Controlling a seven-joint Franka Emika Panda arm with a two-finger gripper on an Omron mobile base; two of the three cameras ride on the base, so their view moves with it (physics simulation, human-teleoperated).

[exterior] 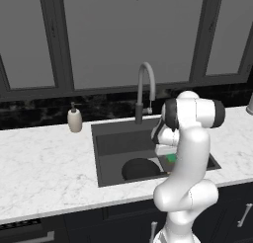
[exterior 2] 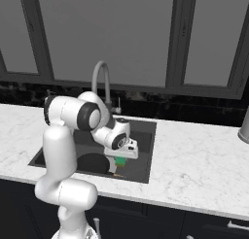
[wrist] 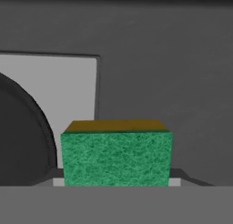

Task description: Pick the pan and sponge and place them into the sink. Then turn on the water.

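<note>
The white marble table [exterior: 44, 158] carries the dark grey sink [exterior: 111, 141], with the arched gooseneck faucet [exterior: 146, 89] at the basin's 12 o'clock and no stream running from it. The black pan [exterior: 140, 169] already lies on the sink floor toward 6 o'clock. Over the basin at about 3 o'clock of the pan, the fingers [exterior 2: 121, 161] pinch the green-and-yellow sponge [wrist: 116, 155] by its sides; in the hand view it sits just above the basin floor beside the pan's rim. The step in hand looks like lowering the sponge; next the fingers should spread to drop it, then rise toward the faucet handle. A beige soap dispenser [exterior: 74, 119] stands at the sink's 10 o'clock. No brand, label or writing is readable anywhere.
</note>
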